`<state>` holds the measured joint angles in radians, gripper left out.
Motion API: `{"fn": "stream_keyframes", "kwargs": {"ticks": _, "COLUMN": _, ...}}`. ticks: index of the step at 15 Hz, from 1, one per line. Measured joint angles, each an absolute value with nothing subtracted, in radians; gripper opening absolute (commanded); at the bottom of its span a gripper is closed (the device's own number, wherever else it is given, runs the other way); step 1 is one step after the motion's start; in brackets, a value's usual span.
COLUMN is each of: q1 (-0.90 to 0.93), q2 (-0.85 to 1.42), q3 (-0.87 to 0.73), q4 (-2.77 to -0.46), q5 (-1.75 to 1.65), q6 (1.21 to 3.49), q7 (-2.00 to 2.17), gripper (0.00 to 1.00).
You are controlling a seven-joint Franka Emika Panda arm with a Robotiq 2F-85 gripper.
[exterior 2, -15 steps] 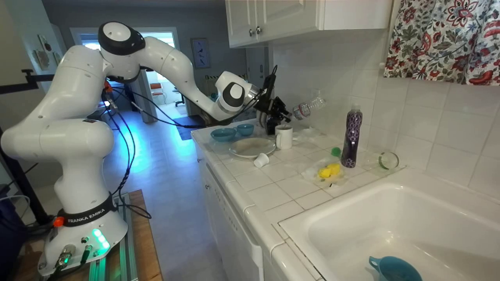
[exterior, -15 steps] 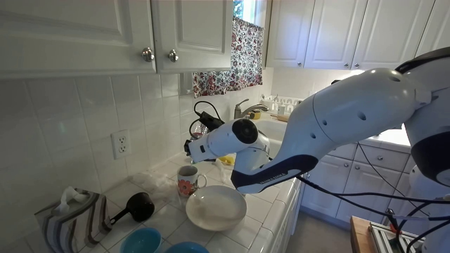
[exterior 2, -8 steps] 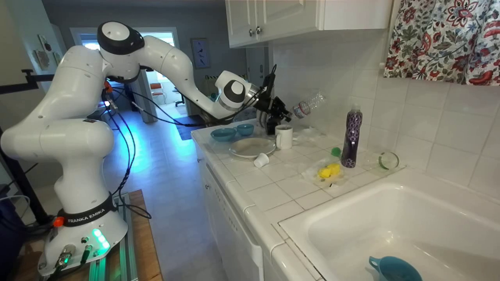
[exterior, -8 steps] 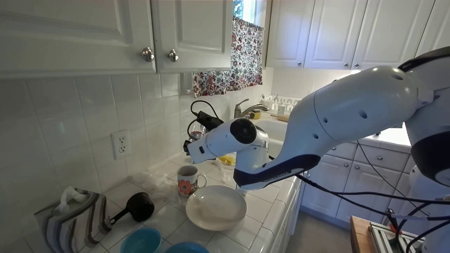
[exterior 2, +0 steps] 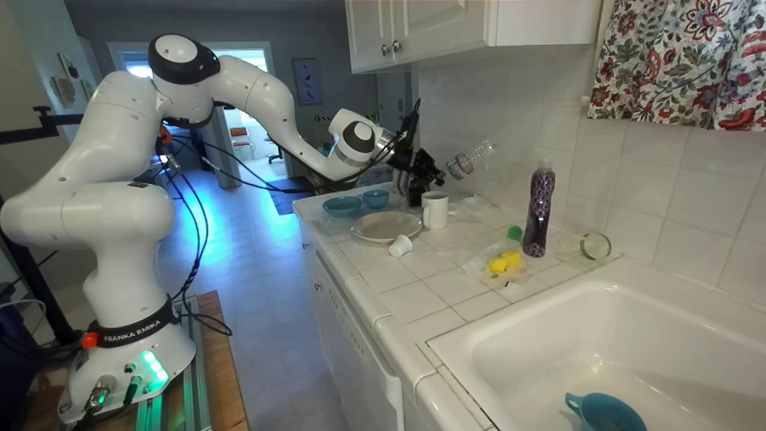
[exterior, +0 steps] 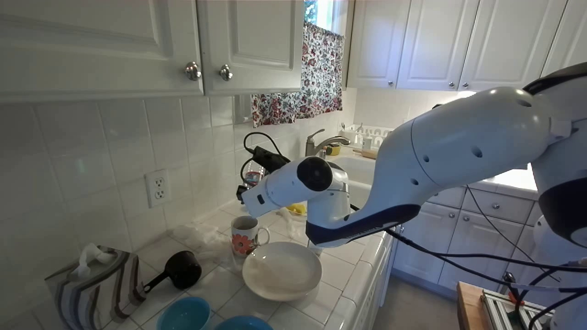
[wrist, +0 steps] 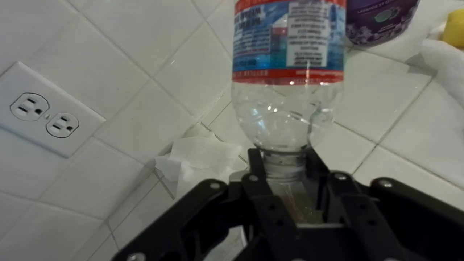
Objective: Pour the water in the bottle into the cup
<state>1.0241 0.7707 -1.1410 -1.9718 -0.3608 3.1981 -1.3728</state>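
Note:
My gripper point(exterior 2: 441, 175) is shut on the neck of a clear bottle with a red and blue label point(wrist: 288, 43). In the wrist view the gripper point(wrist: 284, 159) has one finger on each side of the neck. The bottle is tilted, base up toward the wall and mouth down, in an exterior view point(exterior 2: 471, 159). The white mug with a red flower, the cup point(exterior: 241, 240), stands upright below the gripper; its inside point(wrist: 307, 208) shows under the bottle's mouth with a thin pale streak. The water level is hard to tell. A dark purple bottle point(exterior 2: 538, 212) stands untouched on the counter.
A white plate point(exterior: 282, 270) sits beside the mug. Blue bowls point(exterior: 185, 314), a black scoop point(exterior: 183, 270) and a striped tissue box point(exterior: 98, 288) are nearby. A small white cup point(exterior 2: 400, 245) lies on its side. The tiled wall is close behind the bottle.
My gripper and the clear bottle have shifted slightly, a little left in both exterior views. The bottle stays tilted in the grip. The mug and plate have not moved.

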Motion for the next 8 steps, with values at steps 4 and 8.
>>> {"fn": "stream_keyframes", "kwargs": {"ticks": 4, "q1": 1.045, "q2": 0.784, "q3": -1.160, "q4": -1.971, "q5": -0.390, "q6": 3.184, "q7": -1.356, "gripper": 0.08}}
{"fn": "stream_keyframes", "kwargs": {"ticks": 8, "q1": 1.060, "q2": 0.788, "q3": -1.172, "q4": -1.971, "q5": -0.422, "q6": 3.167, "q7": -1.340, "gripper": 0.08}}
